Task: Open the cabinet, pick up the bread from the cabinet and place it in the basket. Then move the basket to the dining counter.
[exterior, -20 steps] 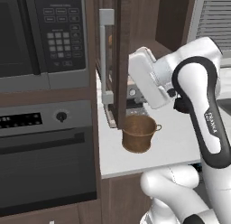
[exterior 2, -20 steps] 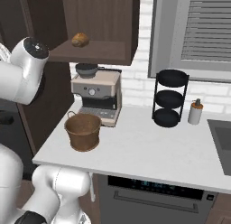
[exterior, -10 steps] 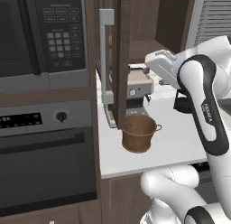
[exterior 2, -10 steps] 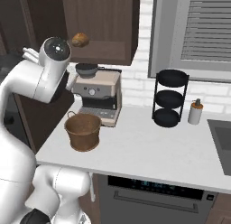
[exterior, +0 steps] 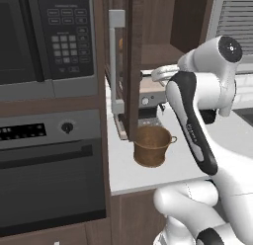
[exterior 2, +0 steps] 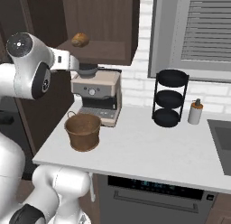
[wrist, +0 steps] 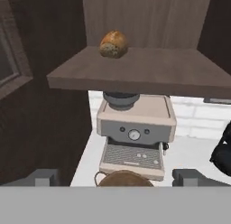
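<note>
The cabinet point(exterior 2: 97, 20) stands open in the upper left of the right base view, the bread point(exterior 2: 80, 39) resting on its shelf. In the hand view the gripper point(wrist: 116, 178) has its fingertips point(wrist: 45, 177) spread wide apart, empty. The basket point(exterior 2: 83, 131) sits on the white counter point(exterior 2: 149, 151), center left, beside the coffee machine point(exterior 2: 97, 97).

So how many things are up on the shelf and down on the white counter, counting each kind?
bread: 1
basket: 1
coffee machine: 1
black tiered rack: 1
soap bottle: 1
Total: 5
</note>
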Controlling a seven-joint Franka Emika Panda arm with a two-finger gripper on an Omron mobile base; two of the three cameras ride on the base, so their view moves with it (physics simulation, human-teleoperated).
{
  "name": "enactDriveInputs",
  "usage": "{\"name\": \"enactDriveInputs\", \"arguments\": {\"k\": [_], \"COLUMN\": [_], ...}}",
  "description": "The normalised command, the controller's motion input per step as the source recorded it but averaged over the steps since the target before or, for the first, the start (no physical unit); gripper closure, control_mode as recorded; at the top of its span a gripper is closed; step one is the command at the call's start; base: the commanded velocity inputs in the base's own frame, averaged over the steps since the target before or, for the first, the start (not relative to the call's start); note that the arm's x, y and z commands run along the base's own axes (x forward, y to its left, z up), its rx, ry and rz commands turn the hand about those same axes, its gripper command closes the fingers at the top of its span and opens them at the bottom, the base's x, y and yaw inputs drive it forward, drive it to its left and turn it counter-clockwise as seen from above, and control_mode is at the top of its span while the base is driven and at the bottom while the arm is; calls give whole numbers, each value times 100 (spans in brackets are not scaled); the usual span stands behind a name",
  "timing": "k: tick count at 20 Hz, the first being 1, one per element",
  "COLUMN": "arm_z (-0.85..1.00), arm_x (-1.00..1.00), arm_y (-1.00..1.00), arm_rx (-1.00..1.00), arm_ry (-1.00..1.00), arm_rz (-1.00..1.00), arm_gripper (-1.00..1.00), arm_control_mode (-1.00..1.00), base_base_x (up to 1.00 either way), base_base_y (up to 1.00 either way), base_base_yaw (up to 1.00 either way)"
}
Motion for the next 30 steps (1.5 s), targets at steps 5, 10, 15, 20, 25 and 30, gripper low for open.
{"name": "enactDriveInputs", "arguments": {"k": [5,10,15,20,25,30], "arm_z": [38,31,14,-9,-3,0], "arm_x": [31,40,36,33,4,48], "arm_y": [-30,-7,0,1,33,22], "arm_rx": [-10,8,24,37,3,0], "arm_ry": [-3,1,3,11,-2,1], "arm_rz": [-14,-5,0,0,0,0], "arm_gripper": [-100,-100,-100,-100,-100,-100], "arm_control_mode": [-100,-100,-100,-100,-100,-100], "base_base_x": [0,0,0,0,0,0], "base_base_y": [0,0,0,0,0,0], "base_base_yaw": [0,0,0,0,0,0]}}
